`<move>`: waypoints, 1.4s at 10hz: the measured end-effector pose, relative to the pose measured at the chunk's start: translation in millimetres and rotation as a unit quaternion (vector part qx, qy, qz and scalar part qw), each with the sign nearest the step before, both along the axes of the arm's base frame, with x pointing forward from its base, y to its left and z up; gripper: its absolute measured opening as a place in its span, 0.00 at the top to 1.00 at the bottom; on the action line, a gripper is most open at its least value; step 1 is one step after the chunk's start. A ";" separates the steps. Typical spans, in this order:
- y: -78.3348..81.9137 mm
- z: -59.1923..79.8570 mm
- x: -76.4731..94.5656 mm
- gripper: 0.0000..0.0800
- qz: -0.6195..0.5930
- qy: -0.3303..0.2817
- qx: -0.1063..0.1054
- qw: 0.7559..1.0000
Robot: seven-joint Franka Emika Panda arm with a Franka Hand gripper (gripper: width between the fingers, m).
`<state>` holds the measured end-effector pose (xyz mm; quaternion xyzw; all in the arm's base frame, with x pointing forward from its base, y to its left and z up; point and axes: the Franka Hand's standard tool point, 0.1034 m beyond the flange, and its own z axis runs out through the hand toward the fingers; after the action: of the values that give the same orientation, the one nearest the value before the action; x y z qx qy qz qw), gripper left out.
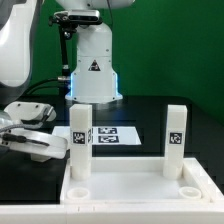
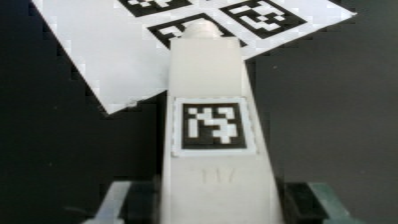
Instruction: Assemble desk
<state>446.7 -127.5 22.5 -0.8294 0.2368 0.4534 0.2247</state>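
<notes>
A white leg [image 2: 210, 85] is flanked by the pincer [image 2: 214, 202]; whether it is clenched cannot be told. A black-and-white square tag [image 2: 214, 126] is borne on this leg. In the exterior view, the panel [image 1: 130, 190] is seen at six o'clock on the counter [image 1: 202, 125]. One upright leg [image 1: 80, 140] is set at the panel's ten o'clock corner and a second upright leg [image 1: 175, 135] at two o'clock. The marker board [image 1: 115, 136] is seen between them.

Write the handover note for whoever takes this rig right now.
Gripper: jaws straddle a lying leg near the marker board; whether the grip is firm is unclear.
Panel: flat on the table.
Done: two legs stand upright at its far corners, one on the exterior view's left, one on its right.
Left: seat this third leg and a fourth, which is not in view. The near sockets are empty.
</notes>
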 end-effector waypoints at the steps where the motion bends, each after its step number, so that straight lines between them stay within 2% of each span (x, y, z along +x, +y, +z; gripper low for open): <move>1: -6.1 19.1 7.5 0.65 0.008 -0.025 0.012 1.000; 2: -14.8 34.7 17.1 0.65 0.013 -0.052 0.012 0.998; 3: -21.1 42.8 34.2 0.65 0.015 -0.098 -0.011 0.995; 4: -20.8 40.3 35.2 0.65 0.012 -0.130 -0.037 0.991; 5: -20.1 39.0 32.3 0.65 0.008 -0.144 -0.051 0.988; 6: -25.4 41.1 40.7 0.64 0.004 -0.182 -0.076 0.980; 7: -31.9 53.2 52.5 0.64 0.015 -0.214 -0.078 0.974; 8: -35.4 72.0 78.9 0.64 0.029 -0.261 -0.095 0.960; 10: -8.7 111.2 129.9 0.64 0.064 -0.349 -0.130 0.926; 11: 2.5 119.1 136.8 0.64 0.051 -0.363 -0.153 0.918; 12: 0.1 115.7 136.5 0.64 0.054 -0.387 -0.163 0.906; 13: -4.8 114.2 139.7 0.64 0.046 -0.412 -0.187 0.890; 14: -2.0 117.5 142.2 0.64 0.049 -0.429 -0.201 0.880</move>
<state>588.9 -129.5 139.9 -0.9805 0.1622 0.0069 0.1106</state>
